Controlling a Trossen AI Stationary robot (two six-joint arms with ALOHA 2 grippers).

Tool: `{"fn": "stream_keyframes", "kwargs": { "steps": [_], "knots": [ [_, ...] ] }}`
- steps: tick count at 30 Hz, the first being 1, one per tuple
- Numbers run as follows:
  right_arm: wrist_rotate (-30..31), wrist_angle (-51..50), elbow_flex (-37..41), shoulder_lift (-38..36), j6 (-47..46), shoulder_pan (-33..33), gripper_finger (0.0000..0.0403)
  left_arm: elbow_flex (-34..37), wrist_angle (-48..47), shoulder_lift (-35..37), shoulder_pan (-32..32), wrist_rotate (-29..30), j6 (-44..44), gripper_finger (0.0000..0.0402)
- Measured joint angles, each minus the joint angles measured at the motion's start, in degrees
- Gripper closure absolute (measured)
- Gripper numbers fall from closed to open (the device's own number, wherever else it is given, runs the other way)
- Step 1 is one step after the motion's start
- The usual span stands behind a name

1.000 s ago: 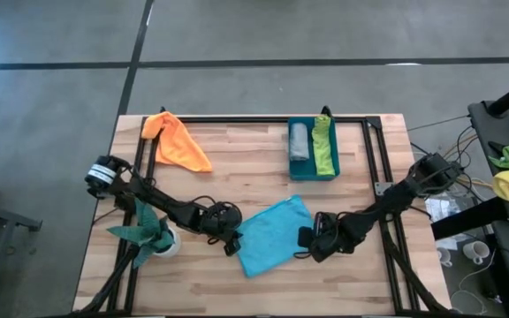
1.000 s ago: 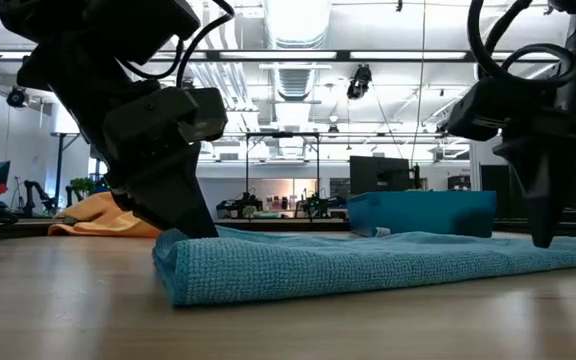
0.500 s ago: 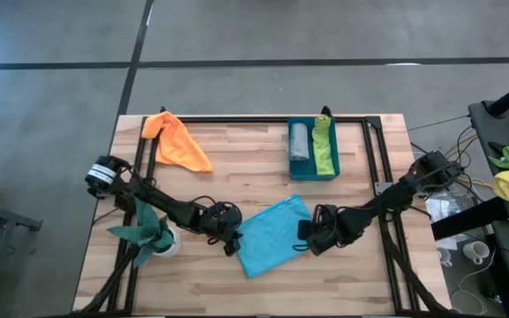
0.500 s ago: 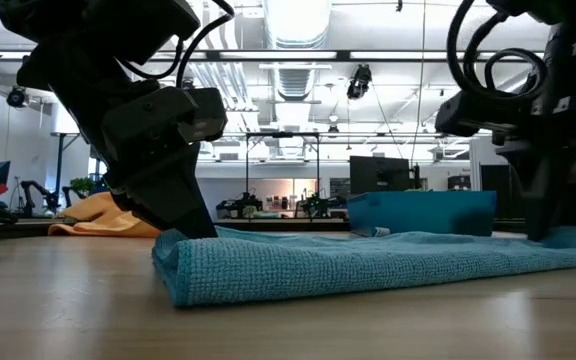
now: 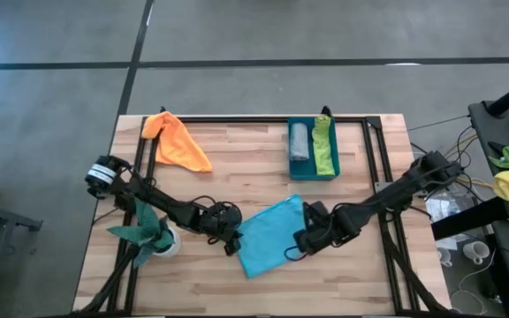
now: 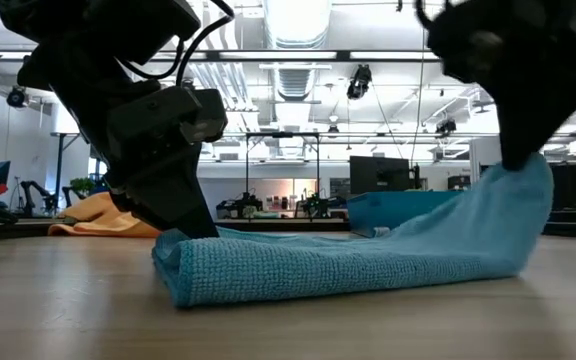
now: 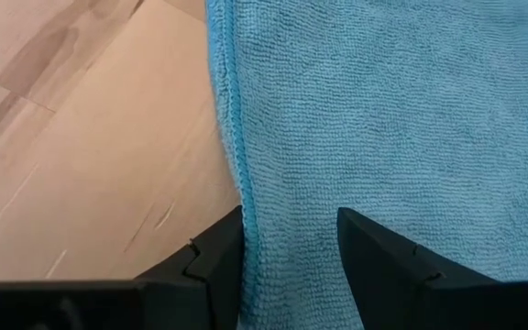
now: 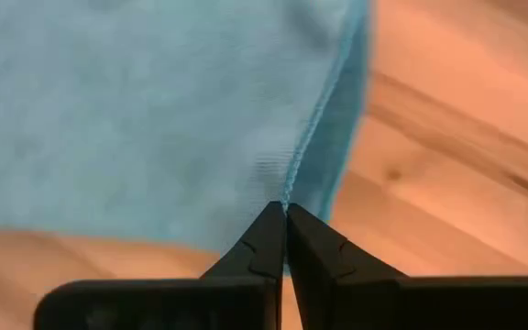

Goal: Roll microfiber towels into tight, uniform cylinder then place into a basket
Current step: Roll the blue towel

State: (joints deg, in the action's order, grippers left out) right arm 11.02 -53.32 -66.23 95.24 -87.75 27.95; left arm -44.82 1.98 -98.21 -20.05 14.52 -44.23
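Observation:
A turquoise towel lies on the wooden table near its front middle. My left gripper stands open at the towel's left end, one finger at the hem and one on the cloth. My right gripper is shut on the towel's right edge, which is raised. The teal basket at the far right holds a grey roll and a lime green roll. An orange towel lies crumpled at the far left. My left gripper comes down at a slant from the table's left onto the towel's left end. One fingertip sits at the hem, the other on the cloth, which stays flat between them on the table. My right gripper pinches the hem of the towel's right edge between its two shut fingertips, from above, pointing down. That end is lifted off the table and slopes down toward the left, where the rest of the towel lies flat.
A dark green plant in a white pot stands by the left arm near the table's left edge. A black frame runs along the table's sides and far edge. Bare wood lies between the towel and the basket.
My right gripper has shut on the towel's right edge, rolled its wrist, risen, and gone a little toward the table's left. The towel's right end has lifted clear of the table, while its left end has stayed under my left gripper.

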Motion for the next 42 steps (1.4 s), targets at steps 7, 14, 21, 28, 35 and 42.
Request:
{"fn": "stream_keyframes", "kwargs": {
  "steps": [7, 14, 21, 28, 35, 42],
  "knots": [
    [-6.78, 1.39, -10.56, 14.27, 12.21, -1.12, 0.0394, 0.0, 0.38, 0.0, 0.88, 0.49, 0.0, 0.0249],
    [-7.97, 1.2, -25.77, 27.28, 19.27, -1.07, 0.0394, -0.04, 0.38, 0.0, 0.94, 0.7, -0.17, 0.0249],
    [-9.06, -1.45, -32.34, 31.07, 19.42, -1.45, 0.0333, -0.04, 0.42, 0.0, 0.94, 0.68, -0.46, 0.0249],
    [-6.45, -12.3, -34.65, 26.37, 19.02, -1.6, 0.0234, -0.04, 0.46, 0.0, 0.94, -0.27, -0.48, 0.0249],
    [0.85, -20.14, -31.99, 21.14, 10.59, -5.35, 0.0179, -0.07, 0.5, 0.0, 0.99, -0.32, -0.33, 0.0249],
    [2.61, -12.99, -29.5, 22.06, 11.57, -13.36, 0.0179, -0.04, 0.48, 0.0, 1.31, -0.3, 0.07, 0.0249]
  ]
}}
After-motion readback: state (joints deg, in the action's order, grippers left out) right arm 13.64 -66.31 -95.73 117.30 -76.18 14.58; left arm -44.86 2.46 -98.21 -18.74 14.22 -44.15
